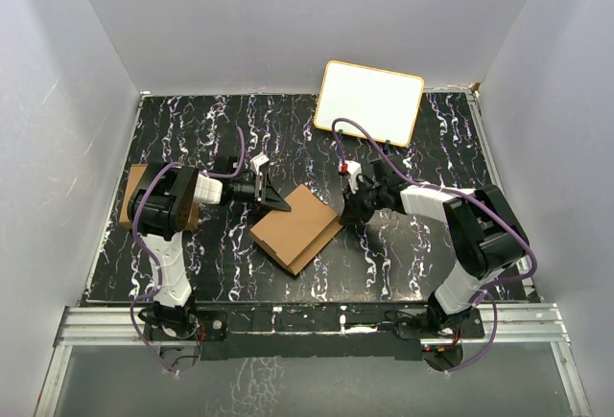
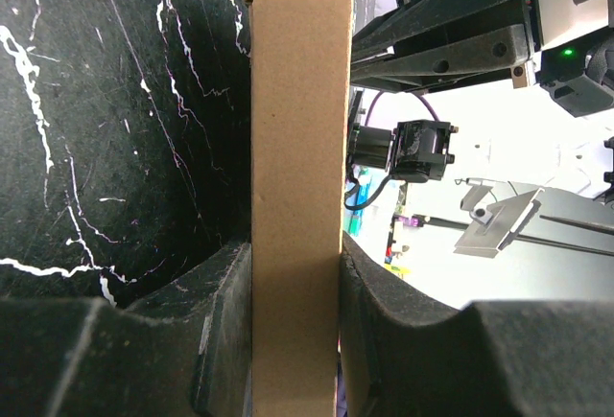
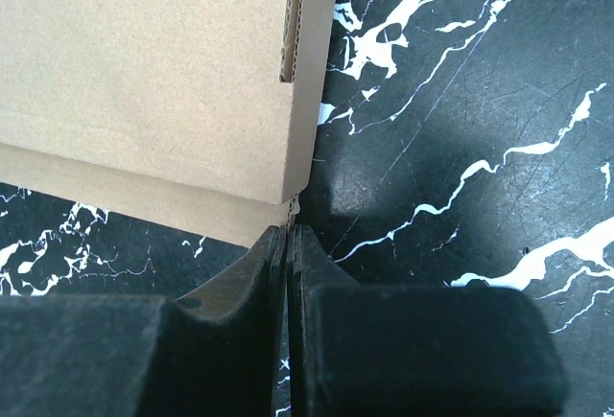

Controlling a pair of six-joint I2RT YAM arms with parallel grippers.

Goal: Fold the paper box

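The paper box point(image 1: 299, 228) is a flat folded brown carton lying mid-table. My left gripper point(image 1: 272, 200) is shut on its left edge. In the left wrist view the box's narrow wall point(image 2: 297, 120) stands upright, clamped between my left gripper's point(image 2: 295, 264) two fingers. My right gripper point(image 1: 346, 213) is at the box's right corner. In the right wrist view the box point(image 3: 153, 72) fills the upper left. My right gripper point(image 3: 288, 230) has its jaws pressed together on a thin sliver of cardboard at the box's right corner.
A white board with a yellow rim point(image 1: 370, 101) leans at the back, right of centre. A stack of brown cartons point(image 1: 140, 187) lies at the left edge under the left arm. The table point(image 1: 432, 149) is black marble-patterned, with white walls around it.
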